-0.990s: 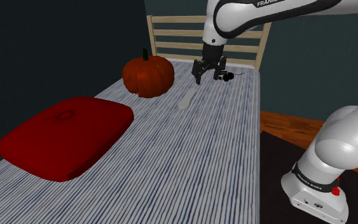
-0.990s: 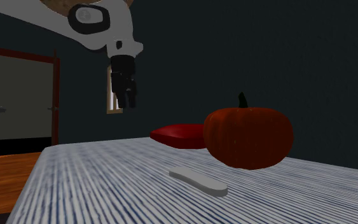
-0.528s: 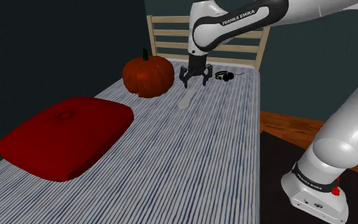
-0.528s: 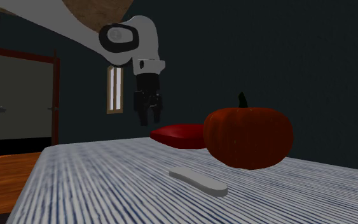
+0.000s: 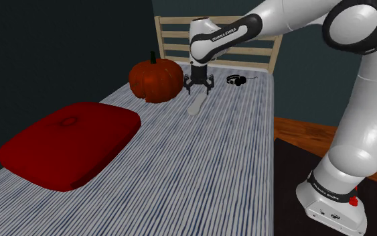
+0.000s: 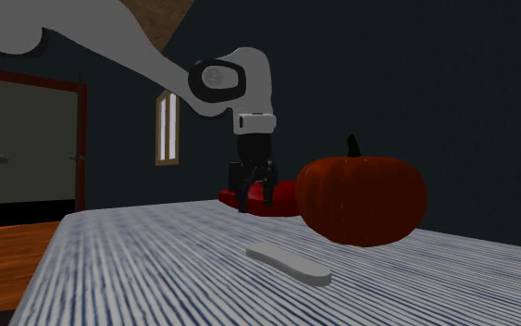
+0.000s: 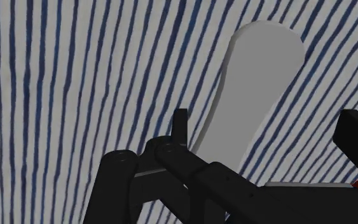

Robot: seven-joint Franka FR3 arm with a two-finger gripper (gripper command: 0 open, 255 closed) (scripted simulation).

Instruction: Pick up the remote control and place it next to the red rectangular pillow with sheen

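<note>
The remote control [image 5: 195, 105] is a pale grey, flat, elongated shape lying on the blue-and-white striped bed cover [image 5: 200, 161], in front of the pumpkin. My black gripper [image 5: 199, 90] hangs just above the remote's far end, pointing down, fingers open and empty. In the wrist view the remote [image 7: 254, 95] lies below and between the spread fingers of the gripper [image 7: 268, 121], untouched. The red pillow [image 5: 69, 141] with a button dimple lies near the shoulder view's left edge, well apart from the remote. From the second exterior view the gripper [image 6: 256, 206] hovers behind the remote [image 6: 289, 262], partly hiding the pillow [image 6: 288, 196].
An orange-red pumpkin [image 5: 155, 79] stands close beside the remote. Black headphones [image 5: 235, 80] lie near the wooden headboard [image 5: 173, 40]. The bed drops off to a wooden floor [image 5: 300, 127] at the shoulder view's right. My stand [image 5: 331, 201] is at lower right.
The gripper has moved down and toward the shoulder view's left, from beside the headphones to just over the remote, and has turned about its axis. It stays open. The remote has not moved.
</note>
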